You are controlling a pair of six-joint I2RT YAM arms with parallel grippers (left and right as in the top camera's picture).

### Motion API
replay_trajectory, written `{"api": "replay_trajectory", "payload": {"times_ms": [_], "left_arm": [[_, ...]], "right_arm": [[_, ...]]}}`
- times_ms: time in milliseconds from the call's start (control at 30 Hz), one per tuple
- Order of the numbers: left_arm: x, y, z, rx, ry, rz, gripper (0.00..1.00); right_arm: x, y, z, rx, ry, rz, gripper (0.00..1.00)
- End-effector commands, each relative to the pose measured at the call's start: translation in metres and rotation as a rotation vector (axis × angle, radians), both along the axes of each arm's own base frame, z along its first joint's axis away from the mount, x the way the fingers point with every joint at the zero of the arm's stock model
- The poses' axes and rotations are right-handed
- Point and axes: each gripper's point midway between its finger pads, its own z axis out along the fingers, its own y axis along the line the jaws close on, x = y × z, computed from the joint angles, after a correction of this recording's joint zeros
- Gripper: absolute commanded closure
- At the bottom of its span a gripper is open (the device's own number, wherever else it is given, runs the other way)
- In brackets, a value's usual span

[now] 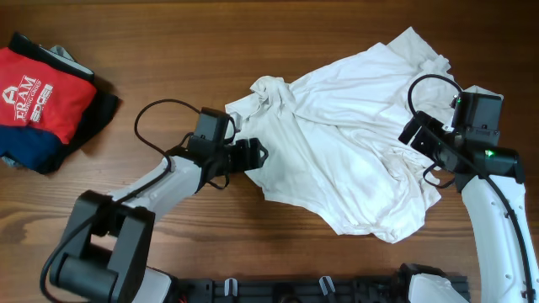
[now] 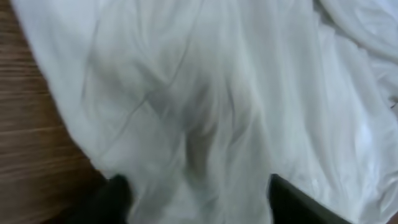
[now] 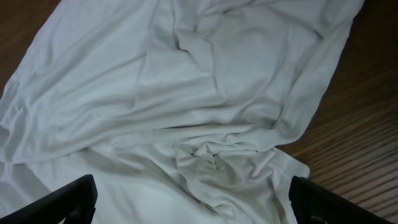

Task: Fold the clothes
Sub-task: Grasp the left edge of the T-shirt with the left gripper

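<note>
Our left claw [image 1: 255, 156] stands with its fingers [image 2: 115, 196] apart at the left edge of the white shirt [image 1: 337, 143], a ridge of cloth running between them but not pinched. Our right claw [image 1: 417, 135] is spread wide above the shirt's right side, gripping nothing. The shirt lies crumpled across the middle and right of the counter [image 1: 210, 50], between the two claws, with bare wood at its far side and its left, where a red folded garment [image 1: 38, 93] rests on a navy one [image 1: 34, 156], well apart.
</note>
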Motion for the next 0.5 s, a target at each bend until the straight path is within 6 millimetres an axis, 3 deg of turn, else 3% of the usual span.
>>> {"api": "replay_trajectory", "payload": {"times_ms": [0,33,133,233,300,367,467], "left_arm": [[-0.008,-0.014,-0.011,-0.007,0.017,-0.029,0.44],[-0.007,-0.018,-0.009,-0.012,0.004,-0.036,0.48],[-0.006,-0.021,-0.008,-0.017,-0.008,-0.043,0.96],[0.001,-0.01,-0.008,0.0,-0.012,-0.007,0.96],[0.018,0.015,-0.002,0.02,-0.042,0.074,0.96],[0.039,0.041,0.014,0.021,-0.102,0.137,0.96],[0.083,0.09,0.055,0.035,-0.246,0.225,0.96]], "right_arm": [[0.0,-0.002,0.003,-0.012,-0.008,0.009,0.01],[0.0,-0.002,0.003,-0.012,-0.007,0.01,0.0],[-0.001,-0.002,0.003,-0.012,-0.005,0.01,0.0],[-0.001,-0.002,0.003,-0.012,-0.005,0.011,0.0],[-0.002,-0.001,0.003,-0.012,-0.001,0.011,0.0],[-0.003,-0.001,0.002,-0.013,0.003,0.013,0.0],[-0.002,-0.002,0.002,-0.016,0.003,0.011,0.0]]}}
